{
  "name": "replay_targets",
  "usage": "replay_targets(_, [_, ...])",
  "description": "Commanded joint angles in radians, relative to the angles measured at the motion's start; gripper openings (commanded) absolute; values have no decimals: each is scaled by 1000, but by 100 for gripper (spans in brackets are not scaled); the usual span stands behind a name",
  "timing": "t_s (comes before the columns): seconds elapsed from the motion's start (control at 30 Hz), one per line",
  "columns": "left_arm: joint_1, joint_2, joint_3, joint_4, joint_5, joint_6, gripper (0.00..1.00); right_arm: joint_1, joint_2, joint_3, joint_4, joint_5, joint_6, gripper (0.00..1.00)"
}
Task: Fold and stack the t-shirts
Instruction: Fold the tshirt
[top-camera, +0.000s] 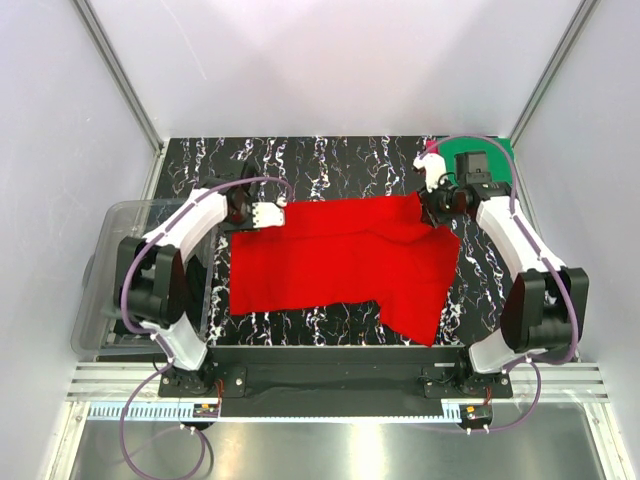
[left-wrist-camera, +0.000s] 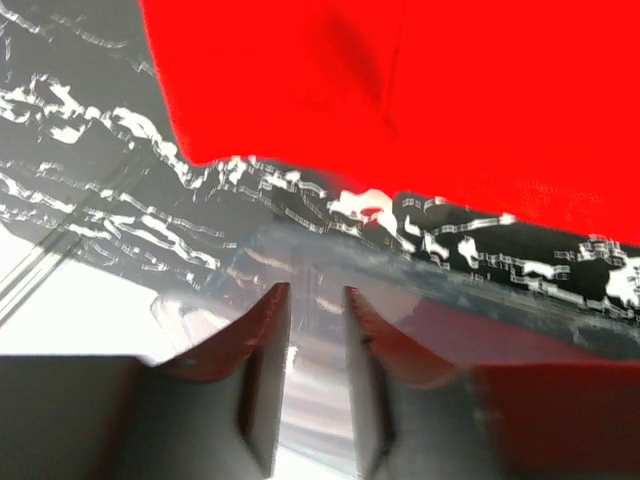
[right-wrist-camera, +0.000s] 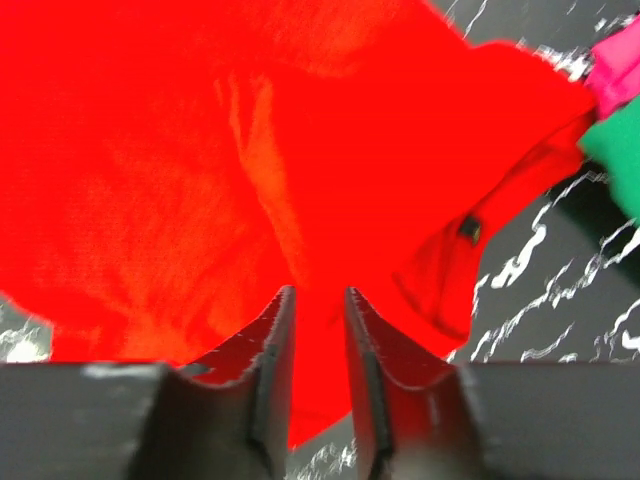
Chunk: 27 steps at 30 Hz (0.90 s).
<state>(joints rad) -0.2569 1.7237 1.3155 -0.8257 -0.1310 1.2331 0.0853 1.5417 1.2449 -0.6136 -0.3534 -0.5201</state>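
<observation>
1. Bin (top-camera: 110, 230) of clear plastic sits at the left edge of the table (top-camera: 300, 160); we cannot tell what it holds.
2. Left gripper (top-camera: 268, 214) hovers at the far left corner of the red shirt (top-camera: 340, 265). In its wrist view the jaws stand a narrow gap apart with nothing between them, and the cloth lies just ahead, clear of the fingers.
3. Red shirt lies spread across the middle of the black marbled table. It is mostly flat, with one part trailing toward the near edge on the right.
4. Right gripper (top-camera: 432, 205) sits over the shirt's far right corner. Its jaws are also narrowly parted. Red cloth fills the view beneath them, and we see none pinched between them.
5. Pink shirt (top-camera: 432, 150) and green shirt (top-camera: 480, 160) lie touching at the table's far right corner, behind the right gripper.
6. We judge the red shirt is laid out and its fold not yet made. The next move calls for both grippers to take hold along one edge and carry it over evenly, then add the shirt to the far right pile.
</observation>
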Motion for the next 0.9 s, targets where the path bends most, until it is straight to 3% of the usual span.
replay_targets(0.0, [2,-124,80,-26,-22,12,42,8,-121,64,-110,-22,-53,36])
replay_targets(0.13, [-5,-86,215,-52,-22,-110,51,8,-137,74,-20,-48,-61,38])
replay_targets(0.27, [-7,74,338,-171,46,-417,50,8,21,100,32,-67,-32,37])
replay_targets(0.37, [-8,147,372,-228,125,-552,47,7,127,151,48,-99,-3,37])
replay_targets(0.63, [4,256,355,-253,198,-604,35,8,345,284,78,-90,-5,36])
replay_targets(0.87, [59,398,462,-250,226,-650,29,8,488,393,87,-55,17,36])
